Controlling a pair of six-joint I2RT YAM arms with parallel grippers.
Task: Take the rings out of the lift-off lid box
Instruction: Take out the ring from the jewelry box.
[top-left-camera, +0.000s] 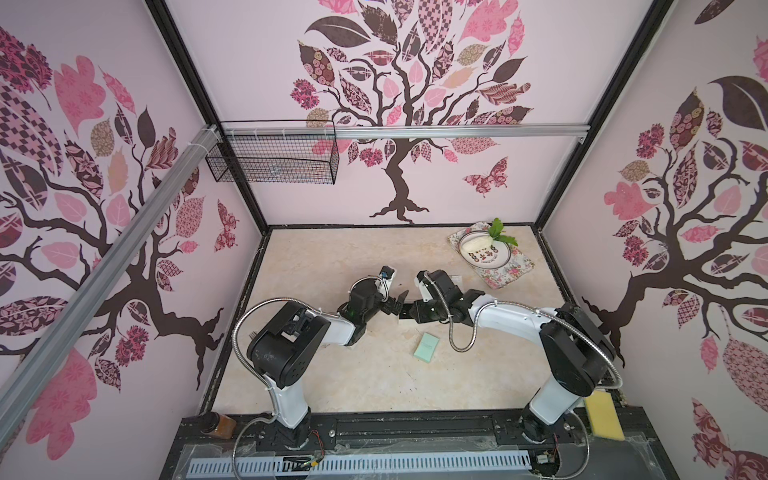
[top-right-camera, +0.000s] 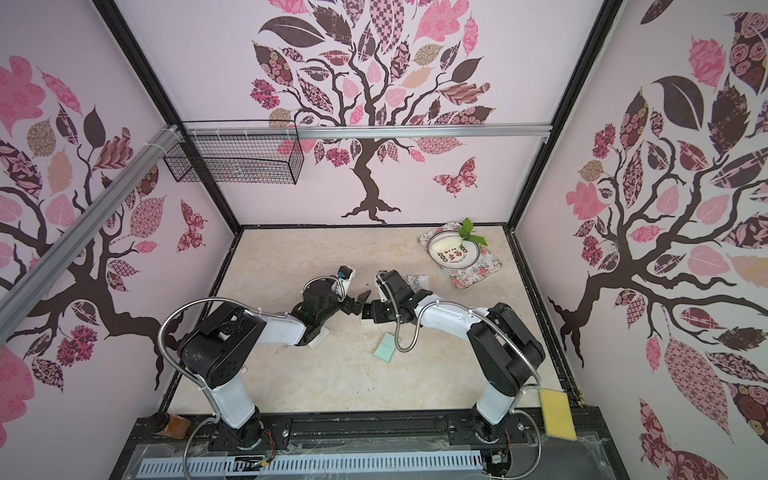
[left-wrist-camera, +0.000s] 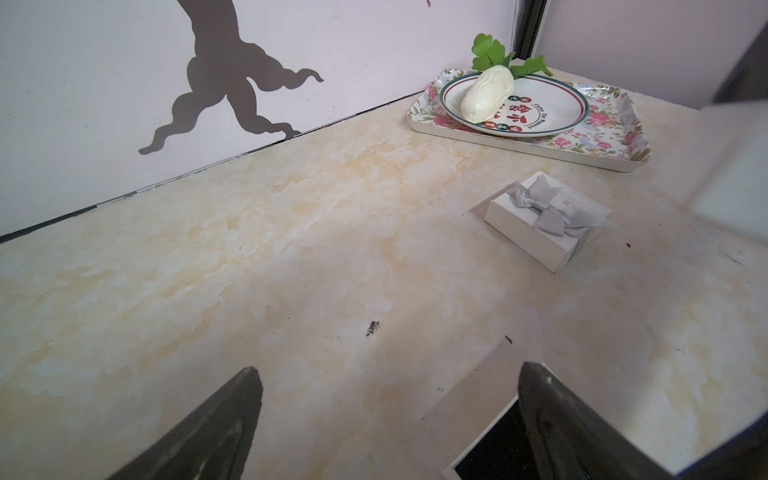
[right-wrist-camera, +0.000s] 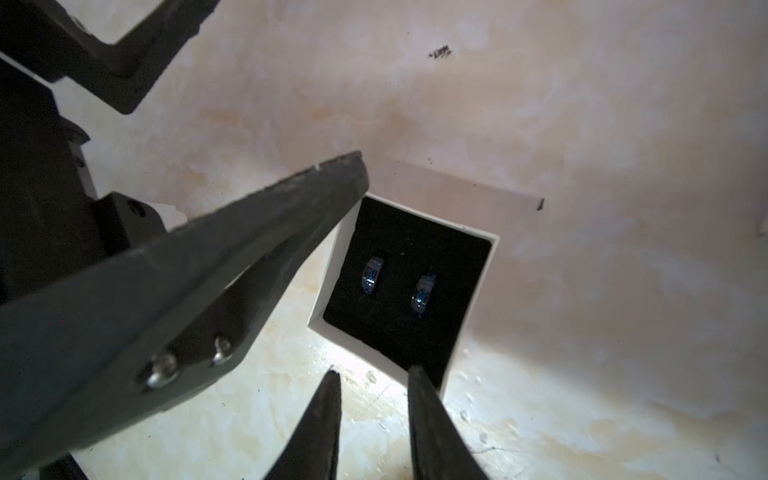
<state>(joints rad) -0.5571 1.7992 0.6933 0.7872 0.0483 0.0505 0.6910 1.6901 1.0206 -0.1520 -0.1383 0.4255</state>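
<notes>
The pale table (top-left-camera: 374, 374) holds the open white box (right-wrist-camera: 329, 282) at its centre, under both arms. A clean pick probably needs the box braced at its wall while the picking arm comes straight down.

The left gripper (left-wrist-camera: 390, 368) is spread wide and empty, with one finger at the box's left edge; I cannot tell if it touches. The right gripper (right-wrist-camera: 374, 370) hangs at the box's near corner with a slim gap, gripping nothing.

Two dark rings (right-wrist-camera: 373, 275) stand side by side in the black foam; pinch one band lightly.
</notes>
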